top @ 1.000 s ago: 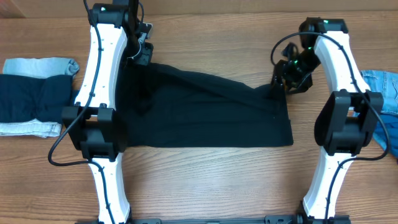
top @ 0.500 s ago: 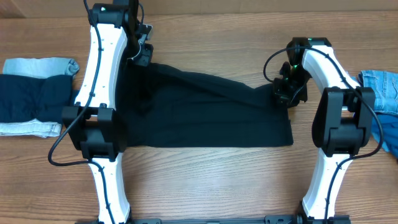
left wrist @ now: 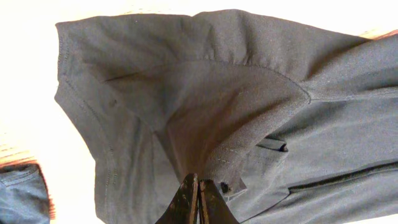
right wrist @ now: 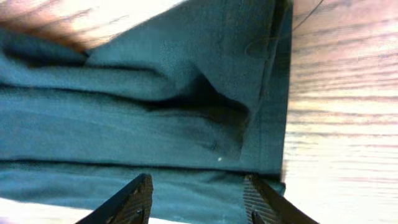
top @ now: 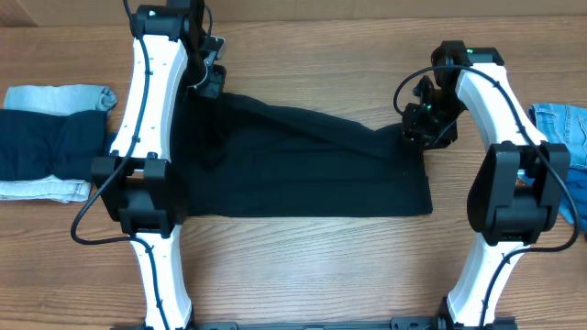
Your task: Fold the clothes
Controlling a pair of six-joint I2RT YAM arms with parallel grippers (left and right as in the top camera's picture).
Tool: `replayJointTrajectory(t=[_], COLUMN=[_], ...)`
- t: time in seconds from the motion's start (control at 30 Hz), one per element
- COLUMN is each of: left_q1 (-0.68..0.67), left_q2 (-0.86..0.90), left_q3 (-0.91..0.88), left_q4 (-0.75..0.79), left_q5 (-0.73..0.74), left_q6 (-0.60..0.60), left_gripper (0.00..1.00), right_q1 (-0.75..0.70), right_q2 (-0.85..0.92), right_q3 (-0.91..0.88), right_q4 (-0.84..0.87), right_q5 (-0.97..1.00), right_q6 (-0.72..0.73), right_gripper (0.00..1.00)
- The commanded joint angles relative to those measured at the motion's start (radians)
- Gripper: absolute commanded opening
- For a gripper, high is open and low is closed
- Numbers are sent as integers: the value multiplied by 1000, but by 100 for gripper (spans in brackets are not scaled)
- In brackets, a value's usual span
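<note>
Wooden table (top: 303, 275): we find a brown, grained surface that carries all the clothing.
Left-edge stack: a light-blue denim garment (top: 60, 94) lies folded at the bottom. A navy garment (top: 46, 142) lies on top of it, and pale denim shows both beyond it and on its near side.
Left arm (top: 151, 119): white with black joints, it reaches away from the base just beside the stack. It crosses over the left end of the black cloth.
Left gripper (top: 209, 81): it sits at the far left corner of the black garment. In the wrist view its fingers (left wrist: 188, 200) are pressed together with no gap. We note cloth drawn up in a peaked fold to the tips, so it has that corner pinched.
Black garment (top: 303, 179): it lies spread in the middle of the table between the two arms. The near edge is straight, and the far edge slopes from the raised left corner down towards the right. Long creases run across its width.
Right gripper (top: 425, 128): it is over the far right corner of the black garment. In the wrist view its fingers (right wrist: 135, 198) stand well apart, with the hemmed edge lying flat beneath them. We see nothing clamped between them.
Right arm (top: 500, 137): it bends in from the right, clear of the garment's right edge.
Right-edge denim (top: 561, 128): a blue denim piece lies partly behind the right arm, well apart from the black cloth.
</note>
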Motion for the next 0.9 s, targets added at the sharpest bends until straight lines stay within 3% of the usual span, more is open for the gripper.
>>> replayJointTrajectory(t=[0.0,0.13,0.23,0.37,0.47,0.5,0.73,0.87], left_q1=[-7,-7,-7,-7,-7,-7,-7,-7], left_q2=[-23,-23,-23,-23,-23,-23,-23,-23], left_q3=[23,23,23,23,23,23,23,23], left_q4=[-5,-9,-9,-11,-11,-12,-12,-13], left_q5=[16,15,15,16,15,15,15,15], left_q6=[8,8,8,8,8,8,8,8], left_gripper=[4,4,4,4,4,4,4,4], right_q1=[-3,-6,-8,-8,-13,-16,-31,-31], right_q2=[-21,-21,-21,-21,-22,-22,-30,-29], right_q3=[-5,-66,-107,-107,-107,-105,-55,-58], right_q4=[36,78,110,122,130,130,103,84], right_q5=[21,21,16,10,20,25,24,24], right_q6=[-2,2,6,17,17,17,16,17], right_gripper=[51,50,36,27,6,4,4,24])
